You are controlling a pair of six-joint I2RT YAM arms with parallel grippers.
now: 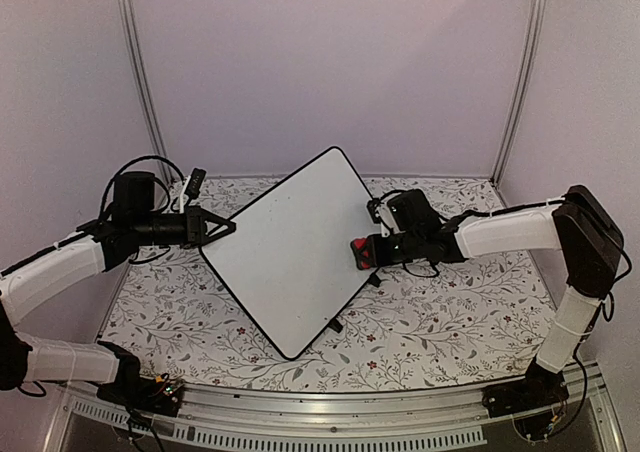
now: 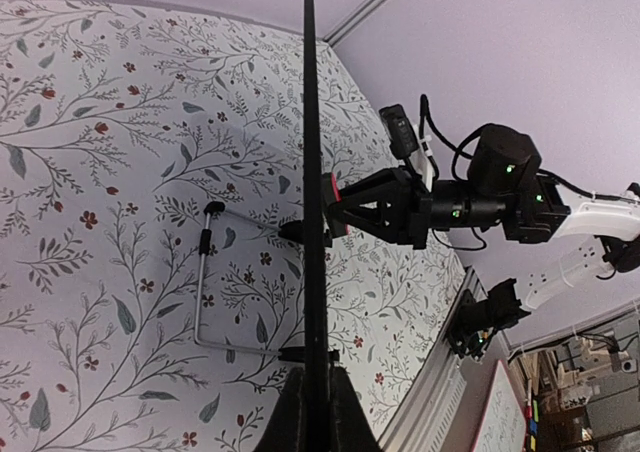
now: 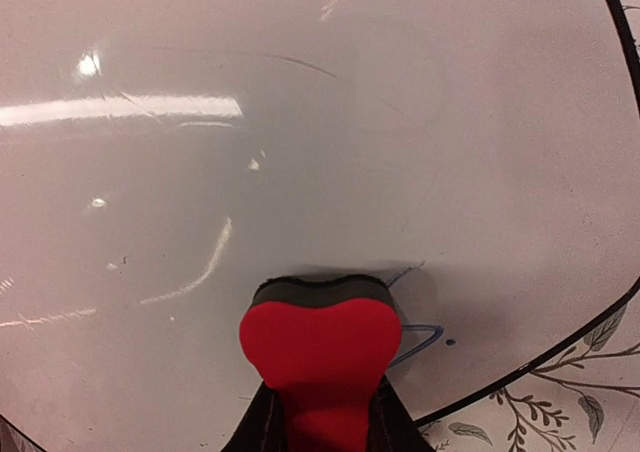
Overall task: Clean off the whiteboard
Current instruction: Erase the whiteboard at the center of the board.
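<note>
At the left, the left gripper [image 1: 226, 227] is closed tight on the left rim of the large glossy white rectangular whiteboard [image 1: 290, 247] with its thin black frame and rounded corners. In the left wrist view the two fingers [image 2: 296, 417] pinch that frame from either side, and the whiteboard [image 2: 309, 122] runs away from them edge-on as a single thin black line. To the left of that line, on the board's rear side, a bent grey wire stand [image 2: 203, 272] with black ends joins the frame above the white floral-printed tablecloth [image 1: 430, 322]. From overhead the whiteboard sits corner-on like a diamond between the two arms. One corner points to the back wall and another to the near edge of the table, and its face looks clean from there. At the board's right rim the right gripper [image 1: 372, 252] is closed narrowly on a small red eraser [image 1: 359, 253] with a dark felt pad. In the right wrist view the eraser [image 3: 320, 342] has its felt side pressed flat against the white surface, close to the lower right frame. A faint blue-grey pen stroke [image 3: 420, 340] lies just beside the eraser on its right.
</note>
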